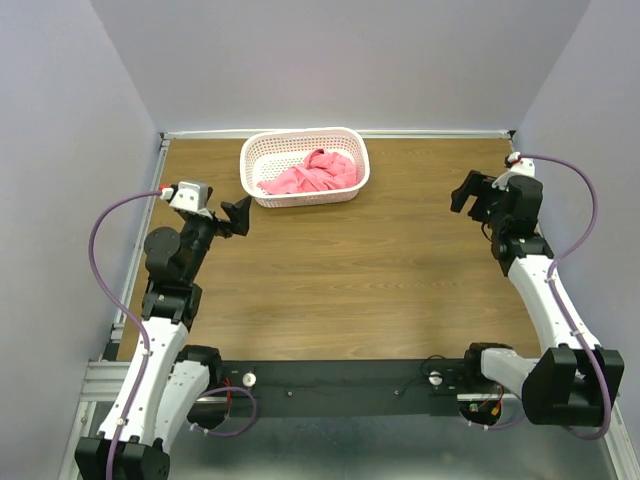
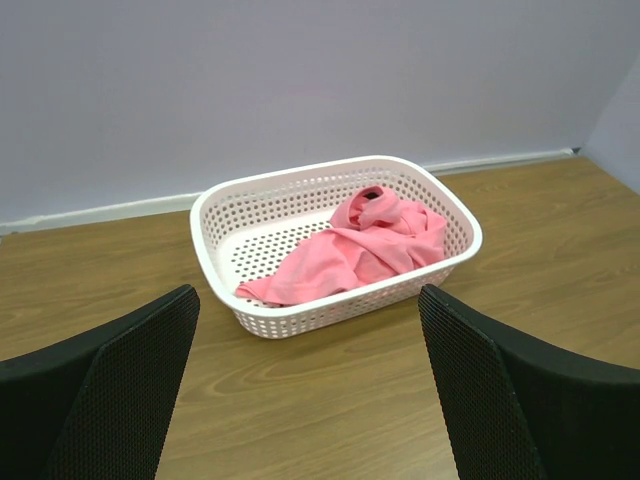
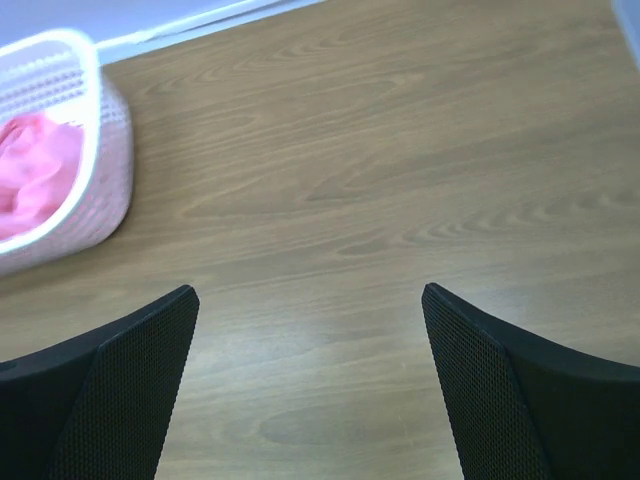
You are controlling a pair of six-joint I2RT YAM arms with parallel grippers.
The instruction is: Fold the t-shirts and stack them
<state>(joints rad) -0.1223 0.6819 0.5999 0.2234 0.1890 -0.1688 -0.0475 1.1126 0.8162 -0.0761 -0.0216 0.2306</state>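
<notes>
A: In the top view, where is the t-shirt (image 1: 315, 172)?

B: It lies crumpled inside the white basket (image 1: 249, 152), at the far side of the table (image 1: 350, 270), toward the left; I think the basket is only its starting place, so the first step is to take it out; nothing is folded yet.

A: And the two tools?

B: The left gripper (image 1: 238, 214) hangs just beside the near-left corner of the basket and points toward it; the right gripper (image 1: 466, 190) is well apart, over bare table at the right; I judge the right one will make the first reach; from above I cannot tell well how the jaws stand.

A: Does the left wrist view help?

B: Yes; its two black fingers (image 2: 110, 390) stand wide apart with nothing between them, so it is unclosed and empty; this view also shows the shirt heaped toward the right end of the basket, with one flap spread low on the bottom; the top view hides this height.

A: And the right wrist view?

B: Its fingers (image 3: 520, 390) are also spread and hold nothing; under them is only bare table; the basket appears at the left edge with a bit of pink; so this gripper is far from the cloth.
</notes>
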